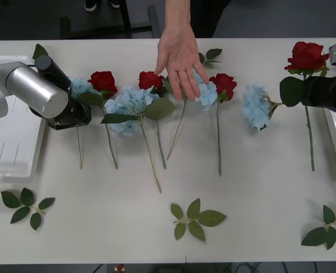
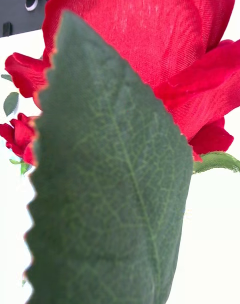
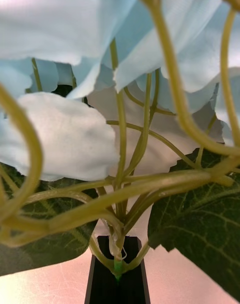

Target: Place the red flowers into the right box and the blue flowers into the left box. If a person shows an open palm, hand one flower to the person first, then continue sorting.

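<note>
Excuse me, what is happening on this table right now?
A robot is sorting artificial flowers into white trays. Its left end effector is at a blue flower, its stem between the fingers; the right end effector is at a red rose. A person's hand reaches open over the row, so handing over a flower probably comes first.

The front view looks down from above on the table (image 1: 258,199). Each wrist view sits very close: right against a rose (image 2: 150,39), left under a hydrangea (image 3: 65,134), the rose held above that table.

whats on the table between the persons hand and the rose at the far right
In the front view, between the hand and the far-right rose lie a red rose and a blue hydrangea.
</note>
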